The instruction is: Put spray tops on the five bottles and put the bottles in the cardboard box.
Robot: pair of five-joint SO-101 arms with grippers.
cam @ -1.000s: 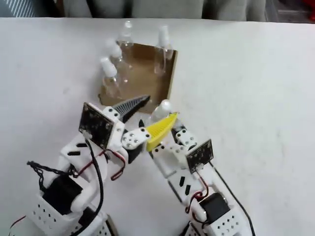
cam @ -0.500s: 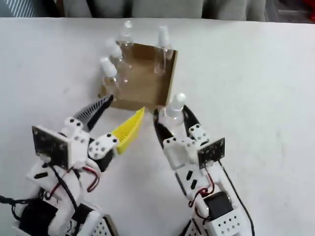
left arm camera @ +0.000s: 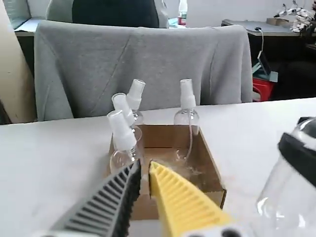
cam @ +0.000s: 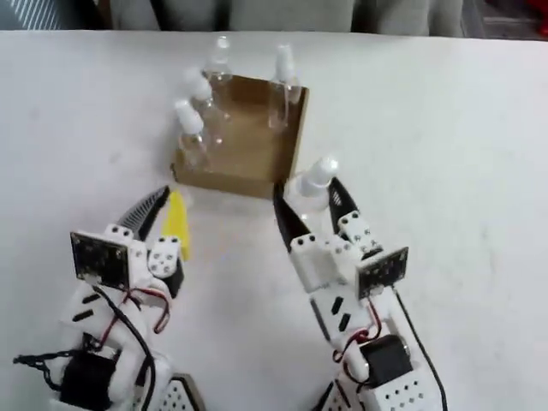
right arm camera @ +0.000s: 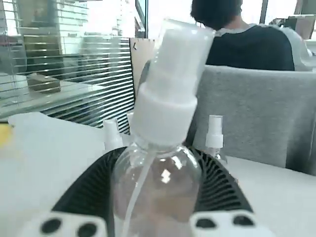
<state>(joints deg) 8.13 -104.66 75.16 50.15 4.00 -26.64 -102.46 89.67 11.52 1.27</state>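
Fifth bottle: clear, round-bodied plastic bottle with a white spray top fitted. It stands upright outside the box, just beside the box's near right corner. Whether its base touches the table I cannot tell.
Right gripper: its two black ribbed fingers are clamped around the fifth bottle's body, one on each side. In the right wrist view they curve round the clear body below the white top.
Cardboard box: brown, open-topped and low-walled, standing on the table beyond both arms.
Boxed bottles: four clear plastic bottles with white spray tops stand upright inside the cardboard box. Three are grouped along the left side towards the far left corner, and one stands apart at the far right corner.
Left gripper: one black ribbed finger and one yellow ribbed finger are drawn together with only a sliver of gap between them, grasping nothing. The tips point towards the box's near left corner, near it but not touching.
Table: plain white surface under the arms and the box.
Chair back: grey fabric, behind the far edge of the table.
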